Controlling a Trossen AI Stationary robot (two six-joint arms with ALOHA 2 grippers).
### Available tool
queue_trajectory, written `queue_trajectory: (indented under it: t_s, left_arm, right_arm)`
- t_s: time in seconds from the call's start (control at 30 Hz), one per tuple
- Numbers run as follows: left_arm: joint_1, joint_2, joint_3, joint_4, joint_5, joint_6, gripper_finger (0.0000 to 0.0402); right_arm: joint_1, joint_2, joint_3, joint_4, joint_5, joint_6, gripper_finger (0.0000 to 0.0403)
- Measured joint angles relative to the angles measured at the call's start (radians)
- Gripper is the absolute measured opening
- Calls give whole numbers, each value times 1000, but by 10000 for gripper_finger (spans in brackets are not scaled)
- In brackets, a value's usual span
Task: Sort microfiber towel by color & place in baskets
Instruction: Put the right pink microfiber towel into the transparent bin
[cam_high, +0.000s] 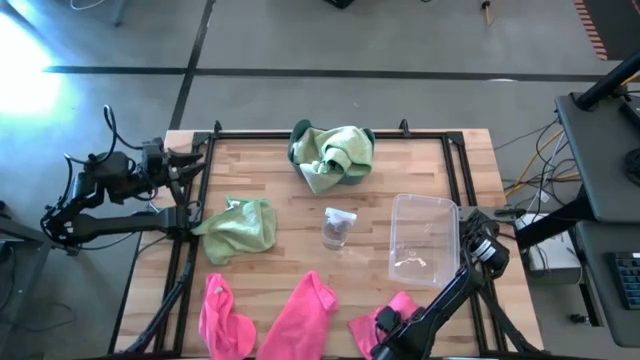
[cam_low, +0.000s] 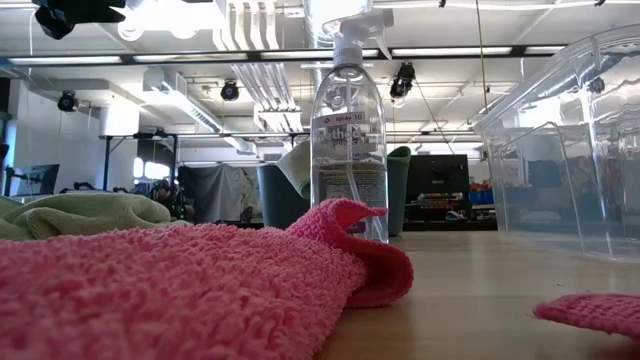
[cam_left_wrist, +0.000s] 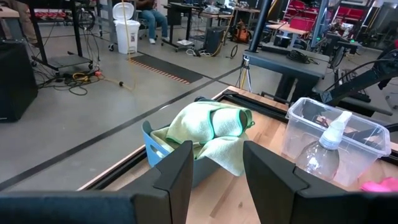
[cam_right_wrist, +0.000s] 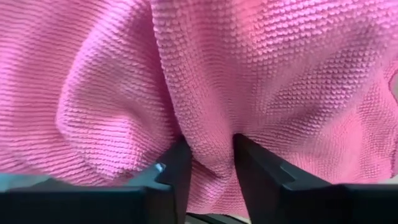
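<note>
Three pink microfiber towels lie along the table's near edge (cam_high: 225, 320) (cam_high: 300, 315) (cam_high: 395, 308). A light green towel (cam_high: 240, 228) lies flat toward the left. More green towels (cam_high: 335, 150) hang over the rim of the dark teal basket (cam_left_wrist: 155, 149) at the far side. The clear basket (cam_high: 425, 238) stands at the right. My right gripper (cam_high: 385, 325) is down on the rightmost pink towel (cam_right_wrist: 205, 74), closing on it. My left gripper (cam_left_wrist: 217, 168) is open, raised at the table's left edge, and faces the teal basket. My right gripper is closing on a raised fold (cam_right_wrist: 208, 149) of the rightmost pink towel between its two fingers, coming from above. Cloth fills the wrist view, so which edge or corner this is I cannot tell. The towel's remainder lies slack on the table (cam_high: 400, 305).
A small clear spray bottle (cam_high: 338, 228) stands upright at the table's middle, between the green towel and the clear basket. A black frame rail (cam_high: 320, 135) runs around the tabletop. Bare wood shows between the teal basket and the bottle. People sit in the room beyond.
</note>
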Motion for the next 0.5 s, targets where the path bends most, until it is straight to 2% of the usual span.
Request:
queue_trajectory:
  t_s: [0.3,0.5]
  left_arm:
    - [0,0,0,0,0,0,126]
    - [0,0,0,0,0,0,126]
  right_arm:
    - [0,-1,1,24,0,10,20]
    - [0,-21,1,31,0,12,9]
